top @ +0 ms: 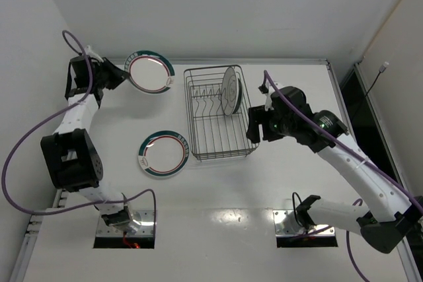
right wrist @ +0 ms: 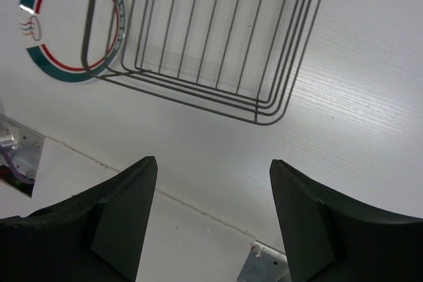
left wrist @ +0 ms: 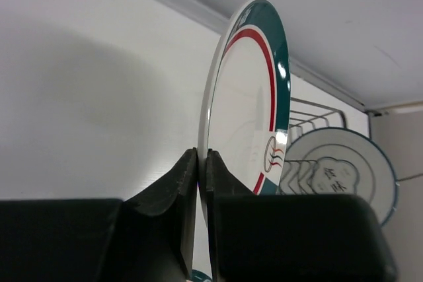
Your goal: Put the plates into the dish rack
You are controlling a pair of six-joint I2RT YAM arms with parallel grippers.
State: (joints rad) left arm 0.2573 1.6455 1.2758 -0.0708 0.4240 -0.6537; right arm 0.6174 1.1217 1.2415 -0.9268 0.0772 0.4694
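- A robotics lab test cell — not a home kitchen.
- A white-and-black jointed left arm (top: pixel 74 120) and its twin right arm (top: pixel 357 166) are bolted onto square metal base plates (top: pixel 147 224).
- Loose purple cables (top: pixel 30 131) loop off the arms.
- A flat white tabletop (top: pixel 264 189) is boxed in by plain white panel walls (top: pixel 211 4).
- The only household things are a dark grey wire dish rack (top: pixel 215 113) and round ringed plates (top: pixel 163 153).
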